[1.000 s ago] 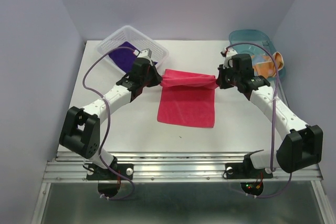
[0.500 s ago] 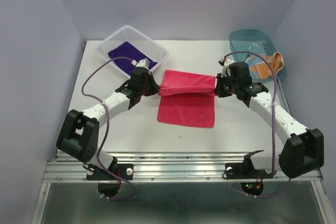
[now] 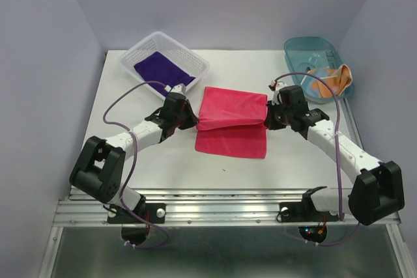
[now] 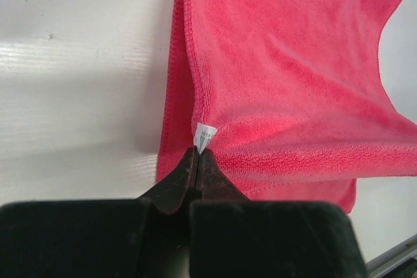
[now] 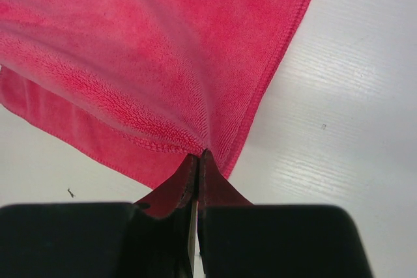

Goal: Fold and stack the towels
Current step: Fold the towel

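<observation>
The left gripper (image 3: 191,116) and right gripper (image 3: 268,116) each pinched a corner of the pink towel (image 3: 232,110), doubled over on the table (image 3: 293,161).

Pink-red towel (image 3: 231,118), plain single colour, stitched hem same shade; small white tag (image 4: 204,137) at 1 corner. Dark purple towel (image 3: 161,68) inside white lattice basket (image 3: 186,50). Orange towel (image 3: 329,81), paler patches showing, in translucent teal tray (image 3: 303,43). Table (image 3: 156,167) white. 2 arms, left arm (image 3: 140,131) and right arm (image 3: 339,144), white with black joints. Left gripper (image 4: 197,161), right gripper (image 5: 198,161) black. Cable (image 3: 338,167) purple. Walls (image 3: 221,4) pale lavender.
</observation>
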### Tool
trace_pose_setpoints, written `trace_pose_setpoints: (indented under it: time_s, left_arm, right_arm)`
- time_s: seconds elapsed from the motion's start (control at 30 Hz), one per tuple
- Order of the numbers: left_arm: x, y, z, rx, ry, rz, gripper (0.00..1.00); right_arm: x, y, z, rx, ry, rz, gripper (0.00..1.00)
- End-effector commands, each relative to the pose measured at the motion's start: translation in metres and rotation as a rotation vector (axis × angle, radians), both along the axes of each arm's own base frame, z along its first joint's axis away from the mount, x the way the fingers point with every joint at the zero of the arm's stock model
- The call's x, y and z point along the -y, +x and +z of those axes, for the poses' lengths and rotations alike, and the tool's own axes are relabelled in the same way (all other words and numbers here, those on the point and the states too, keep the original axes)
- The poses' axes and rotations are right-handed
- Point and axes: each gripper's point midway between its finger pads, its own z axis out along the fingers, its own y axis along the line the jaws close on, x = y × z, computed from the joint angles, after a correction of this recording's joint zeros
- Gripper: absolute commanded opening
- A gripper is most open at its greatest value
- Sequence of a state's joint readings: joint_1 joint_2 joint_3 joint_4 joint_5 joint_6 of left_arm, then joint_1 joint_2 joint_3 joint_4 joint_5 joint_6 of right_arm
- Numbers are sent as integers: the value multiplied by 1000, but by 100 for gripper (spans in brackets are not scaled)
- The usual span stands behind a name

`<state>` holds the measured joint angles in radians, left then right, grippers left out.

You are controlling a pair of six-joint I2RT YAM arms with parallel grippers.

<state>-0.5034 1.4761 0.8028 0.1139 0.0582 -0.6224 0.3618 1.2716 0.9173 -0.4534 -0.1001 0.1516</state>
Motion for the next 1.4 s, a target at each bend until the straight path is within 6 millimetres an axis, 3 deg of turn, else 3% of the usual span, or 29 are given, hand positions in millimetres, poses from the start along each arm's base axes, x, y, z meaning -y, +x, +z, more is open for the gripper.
trace_pose_setpoints:
  time_s: [0.0,0.13,0.3,0.6,0.77,0.93,1.1,1.37]
  left_arm:
    - [9,-1,23,49,-55,-26,0]
    - [8,-3,30,50,-62,-17,0]
    - [5,-9,29,29,-56,-10,0]
    - [-1,-20,3,-30,-20,6,0]
    - [-6,-33,-27,-108,13,2,0]
    - [-4,-40,-40,-147,23,-19,0]
    - [-2,-42,-39,-152,17,-28,0]
    - [-2,-49,-46,-179,28,-40,0]
  right_arm:
    - [2,-2,18,47,9,-24,1]
    - [2,-5,26,49,10,-26,1]
    - [4,-12,20,33,1,-31,1]
    - [1,-23,-14,-53,-4,-36,1]
    - [-1,-32,-33,-120,-10,-42,1]
    - [-8,-42,-47,-187,-6,-46,1]
    - [-18,-53,-58,-228,-23,-30,1]
    - [-6,-52,-58,-231,-92,-128,1]
